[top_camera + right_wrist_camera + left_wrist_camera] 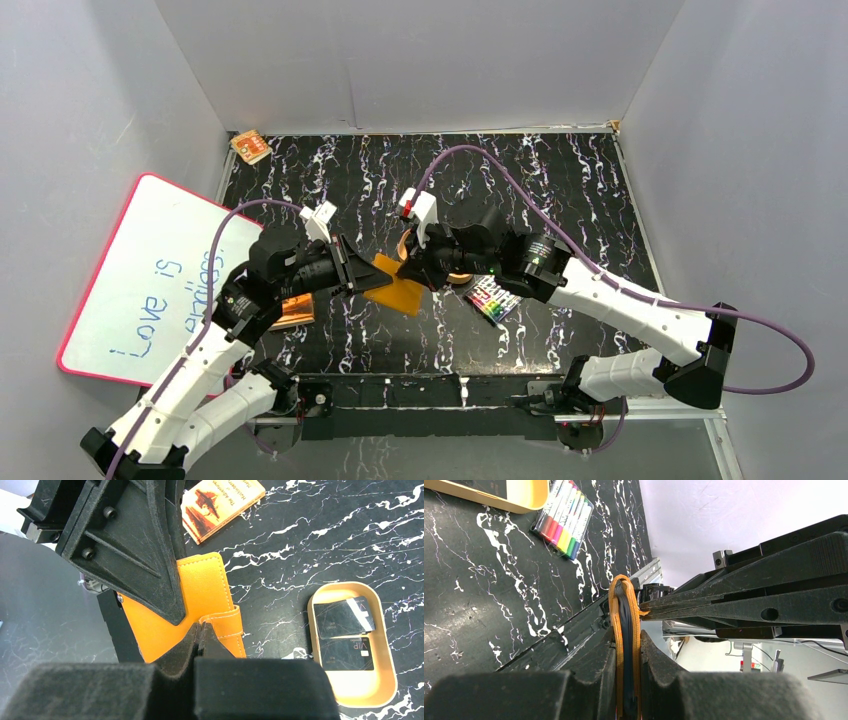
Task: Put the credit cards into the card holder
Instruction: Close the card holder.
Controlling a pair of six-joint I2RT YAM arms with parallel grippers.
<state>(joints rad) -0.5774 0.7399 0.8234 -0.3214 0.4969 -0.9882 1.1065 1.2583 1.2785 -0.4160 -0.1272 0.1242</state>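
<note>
Right wrist: two cards (pixel 345 619) in tray (pixel 361 687); booklet (pixel 220 505) beyond wallet (pixel 200 587).

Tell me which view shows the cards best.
Right wrist: both black cards lie in the tray, print visible. Left wrist catches only a tray corner with a dark sliver, possibly a card. Top view: the right arm covers most of the tray; no cards show.

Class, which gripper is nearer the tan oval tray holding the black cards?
Right. The right gripper hangs by the tan oval tray, pinching the orange leather wallet by its tab. The left gripper clamps the wallet's opposite end, further from the tray.
</note>
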